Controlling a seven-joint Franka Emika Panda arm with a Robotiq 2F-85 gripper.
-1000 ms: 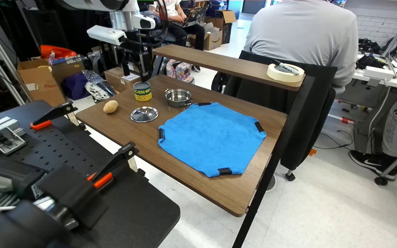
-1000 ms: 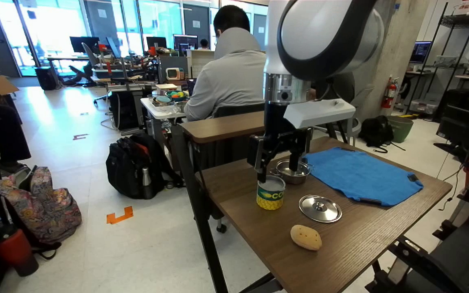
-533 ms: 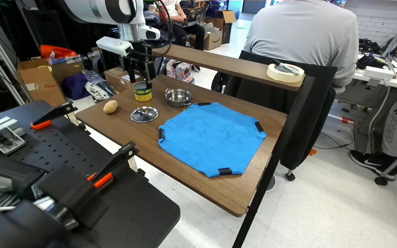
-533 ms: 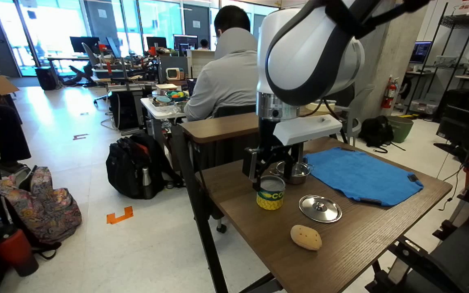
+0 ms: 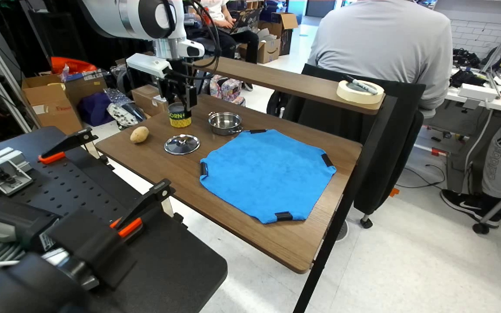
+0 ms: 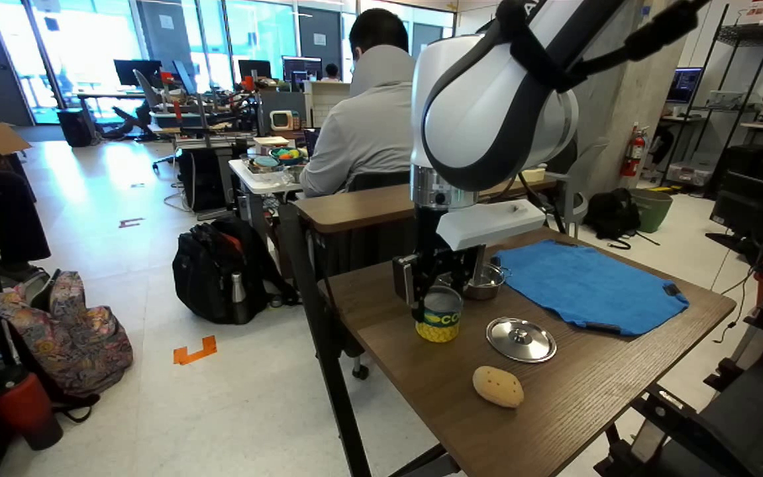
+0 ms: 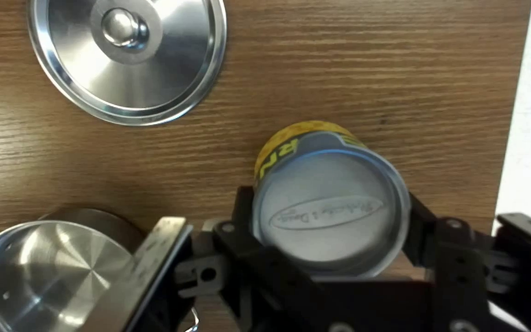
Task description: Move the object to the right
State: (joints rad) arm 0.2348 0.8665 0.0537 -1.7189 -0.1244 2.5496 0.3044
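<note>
can (image 6: 439,326): upright on tabletop (image 6: 580,397), near pot (image 5: 225,124) | pincer (image 7: 331,221): clamped on can from opposite sides | why: presumably so squeezing evenly holds it level for moving right

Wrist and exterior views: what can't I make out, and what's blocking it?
- Yellow-green cylindrical corn can, wrist view: wall mostly hidden by its grey top and black fingers.
- Silver round metal lid, wrist view: cut off by picture's upper edge.
- Shiny round steel pot, in an exterior view: partly behind the fingers.
</note>
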